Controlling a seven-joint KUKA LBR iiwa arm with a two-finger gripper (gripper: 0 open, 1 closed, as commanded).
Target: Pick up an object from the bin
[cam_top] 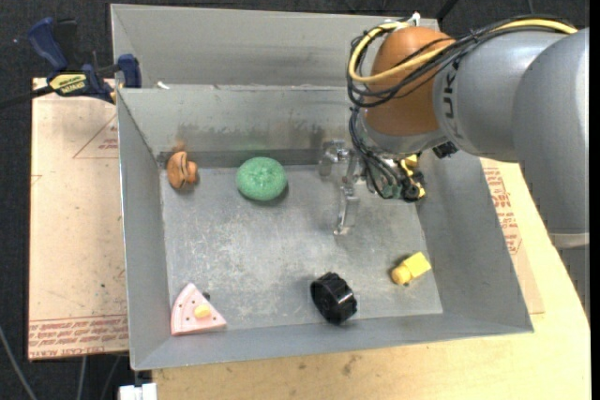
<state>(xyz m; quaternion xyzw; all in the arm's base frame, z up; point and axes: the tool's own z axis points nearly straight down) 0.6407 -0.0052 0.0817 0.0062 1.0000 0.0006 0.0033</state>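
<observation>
Our pincer (343, 218) hangs over bare bin floor (272, 248); released or clenched, we cannot tell. We should centre on the ring (333, 298) first.

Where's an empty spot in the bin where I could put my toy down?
The bin floor is barest in the middle, between the green ball, pink wedge and black ring. It is tighter by the robot arm and yellow piece.
</observation>
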